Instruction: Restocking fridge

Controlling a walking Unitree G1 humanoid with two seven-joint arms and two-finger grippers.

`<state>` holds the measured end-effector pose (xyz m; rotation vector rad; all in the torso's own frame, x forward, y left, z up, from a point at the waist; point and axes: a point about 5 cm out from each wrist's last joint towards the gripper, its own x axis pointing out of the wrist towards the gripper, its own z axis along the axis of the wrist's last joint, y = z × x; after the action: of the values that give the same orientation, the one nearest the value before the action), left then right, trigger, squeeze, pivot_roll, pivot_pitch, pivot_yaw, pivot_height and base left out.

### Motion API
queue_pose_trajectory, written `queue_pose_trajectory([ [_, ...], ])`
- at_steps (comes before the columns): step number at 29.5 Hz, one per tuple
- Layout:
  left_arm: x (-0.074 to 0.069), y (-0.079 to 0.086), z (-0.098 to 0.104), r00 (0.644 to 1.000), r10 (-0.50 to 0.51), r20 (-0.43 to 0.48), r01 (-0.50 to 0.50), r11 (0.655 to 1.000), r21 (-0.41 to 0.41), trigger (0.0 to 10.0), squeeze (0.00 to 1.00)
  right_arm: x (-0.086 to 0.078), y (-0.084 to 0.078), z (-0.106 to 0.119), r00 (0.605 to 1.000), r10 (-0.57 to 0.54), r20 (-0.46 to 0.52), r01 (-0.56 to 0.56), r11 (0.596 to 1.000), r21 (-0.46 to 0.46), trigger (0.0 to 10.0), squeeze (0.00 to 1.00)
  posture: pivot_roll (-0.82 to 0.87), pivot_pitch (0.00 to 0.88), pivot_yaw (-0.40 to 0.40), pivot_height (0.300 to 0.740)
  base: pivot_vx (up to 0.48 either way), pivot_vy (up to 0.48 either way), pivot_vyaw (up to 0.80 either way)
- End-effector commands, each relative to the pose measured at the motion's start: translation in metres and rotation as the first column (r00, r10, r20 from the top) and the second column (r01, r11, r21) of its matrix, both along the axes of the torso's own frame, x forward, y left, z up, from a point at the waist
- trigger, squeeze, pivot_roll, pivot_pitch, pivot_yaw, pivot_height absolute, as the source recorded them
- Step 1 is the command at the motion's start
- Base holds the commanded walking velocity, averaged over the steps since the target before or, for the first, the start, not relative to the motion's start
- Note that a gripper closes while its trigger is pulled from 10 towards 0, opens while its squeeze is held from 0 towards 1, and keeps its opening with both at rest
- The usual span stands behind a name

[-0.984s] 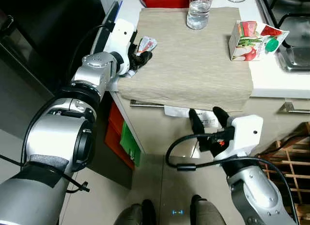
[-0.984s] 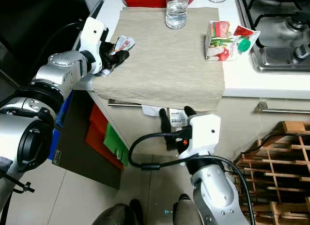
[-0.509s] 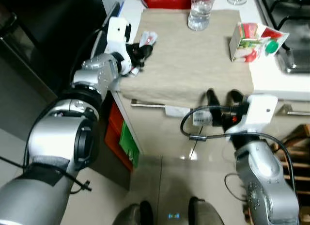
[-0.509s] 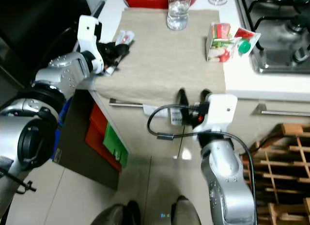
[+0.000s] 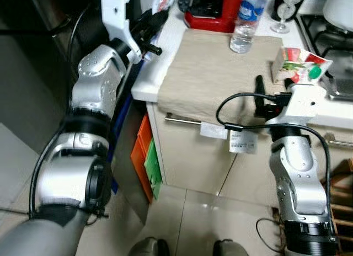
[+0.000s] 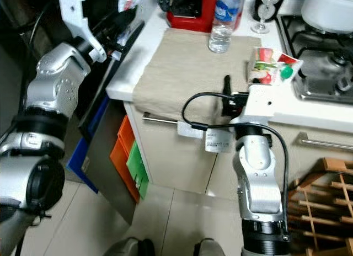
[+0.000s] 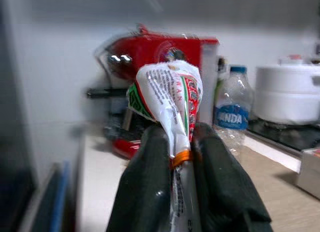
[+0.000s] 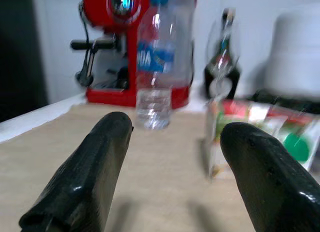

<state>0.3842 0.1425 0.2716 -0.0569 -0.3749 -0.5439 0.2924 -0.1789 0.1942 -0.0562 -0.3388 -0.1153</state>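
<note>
Sachet [image 7: 172,104] pinched in left pincer [image 7: 175,157]; right pincer [image 8: 177,167] gapes empty over beige cloth [image 5: 220,74]

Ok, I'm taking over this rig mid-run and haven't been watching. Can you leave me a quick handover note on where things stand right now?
Left gripper: shut on the small packet, lifted off the counter and held up at the counter's left edge.
Right gripper: open, holding nothing, fingers low over the beige cloth, pointing toward the water bottle and the juice carton.
Still on the counter: the bottle upright at the cloth's back edge, the carton at its right edge beside the hob.
Done: packet picked up.
Left: take the packet to the fridge, then collect bottle and carton. The fridge is not clearly identifiable.
</note>
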Motion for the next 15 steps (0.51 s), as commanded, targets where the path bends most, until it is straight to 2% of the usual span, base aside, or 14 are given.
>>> queue_pose_trajectory([
  [1,-0.014,0.0,-0.003,0.999,0.041,0.022,-0.04,0.999,-0.01,0.0,0.0,-0.005,-0.003,0.007,0.998,-0.026,0.052,0.027,0.999,-0.03,10.0,0.0,-0.12,0.0,0.053,0.74,0.0,0.0,0.0],
  [2,-0.014,0.0,-0.003,0.999,0.041,0.022,-0.04,0.999,-0.01,0.0,0.0,-0.005,-0.003,0.007,0.998,-0.026,0.052,0.027,0.999,-0.03,10.0,0.0,-0.12,0.0,0.053,0.74,0.0,0.0,0.0],
  [3,-0.025,0.002,-0.02,0.994,0.105,-0.012,-0.105,0.992,-0.066,0.0,0.0,-0.009,-0.006,0.006,0.998,-0.029,0.057,0.031,0.999,-0.037,10.0,0.0,-0.11,0.0,0.041,0.74,0.0,0.0,0.0],
  [4,-0.032,0.001,-0.032,0.99,0.14,-0.037,-0.142,0.986,-0.088,1.6,0.0,-0.011,-0.006,0.003,0.998,-0.026,0.053,0.028,0.999,-0.039,10.0,0.0,-0.1,0.0,0.031,0.74,0.0,0.0,0.0],
  [5,-0.035,0.0,-0.038,0.986,0.16,-0.053,-0.164,0.982,-0.098,1.6,0.0,-0.011,-0.006,0.001,0.998,-0.024,0.05,0.026,0.999,-0.039,10.0,0.0,-0.1,0.0,0.027,0.74,0.0,0.0,0.0],
  [6,-0.042,-0.004,-0.05,0.982,0.173,-0.079,-0.181,0.978,-0.101,10.0,0.0,-0.012,-0.005,-0.002,0.999,-0.014,0.042,0.016,0.999,-0.046,10.0,0.0,-0.09,0.0,0.012,0.74,0.0,0.0,0.0],
  [8,-0.053,-0.013,-0.067,0.976,0.195,-0.102,-0.203,0.976,-0.076,10.0,0.0,-0.012,-0.001,-0.007,1.0,0.013,0.022,-0.012,0.999,-0.052,10.0,0.0,-0.08,0.0,-0.002,0.74,0.0,0.0,0.0],
  [9,-0.053,-0.013,-0.067,0.976,0.195,-0.102,-0.203,0.976,-0.076,10.0,0.0,-0.012,-0.001,-0.007,1.0,0.013,0.022,-0.012,0.999,-0.052,10.0,0.0,-0.08,0.0,-0.002,0.74,0.0,0.0,0.0],
  [11,-0.067,-0.022,-0.082,0.974,0.183,-0.131,-0.192,0.98,-0.058,10.0,0.0,-0.009,0.006,-0.011,0.998,0.058,0.0,-0.058,0.996,-0.064,10.0,0.0,-0.08,0.0,-0.015,0.74,0.0,0.0,0.0],
  [13,-0.077,-0.022,-0.091,0.971,0.188,-0.149,-0.196,0.98,-0.041,10.0,0.0,-0.005,0.008,-0.013,0.997,0.079,-0.006,-0.079,0.995,-0.068,10.0,0.0,-0.08,0.0,-0.026,0.74,0.0,0.0,0.0],
  [15,-0.081,-0.02,-0.091,0.967,0.204,-0.152,-0.212,0.976,-0.04,10.0,0.0,-0.001,0.008,-0.013,0.997,0.08,-0.006,-0.08,0.995,-0.064,10.0,0.0,-0.08,0.0,-0.031,0.74,0.0,0.0,0.0],
])
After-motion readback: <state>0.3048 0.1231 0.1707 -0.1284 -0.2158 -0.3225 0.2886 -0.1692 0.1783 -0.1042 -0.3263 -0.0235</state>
